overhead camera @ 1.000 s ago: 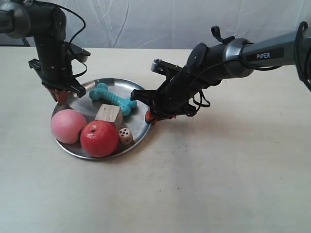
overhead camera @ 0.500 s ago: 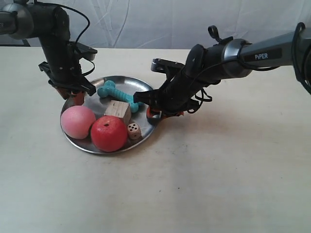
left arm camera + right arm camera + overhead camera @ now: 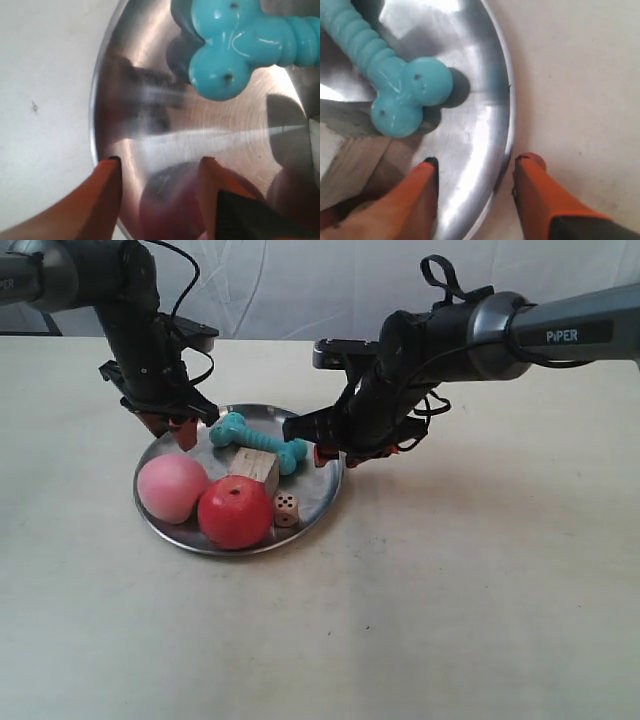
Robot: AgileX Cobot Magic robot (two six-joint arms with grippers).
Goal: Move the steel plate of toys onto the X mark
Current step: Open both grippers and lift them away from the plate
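While both grippers straddle the rim, we read the scene so:

Plate: the plate (image 3: 322, 490) lies flat on the table (image 3: 480, 590), near the middle of the exterior view, between the two arms.

Toys: peach (image 3: 172, 488), apple (image 3: 235, 513), cube (image 3: 254, 464), die (image 3: 287, 508) and bone (image 3: 258, 441) all sit inside the rim.

Left gripper: our left gripper (image 3: 159, 167) has its fingers apart, one outside the rim, one over the plate floor; nothing is clamped.

Right gripper: our right gripper (image 3: 476, 167) likewise has its fingers apart across the opposite rim, gripping nothing.

X mark: we cannot find it; it may lie under the plate, though these views cannot show that.

Step in hand: we judge this a release, or the pause before a grip.

Doing it well: if releasing, we should lift both grippers straight up so no finger catches the rim. If gripping, we should close both together, lift level and slide slowly, since the apple and peach could roll.
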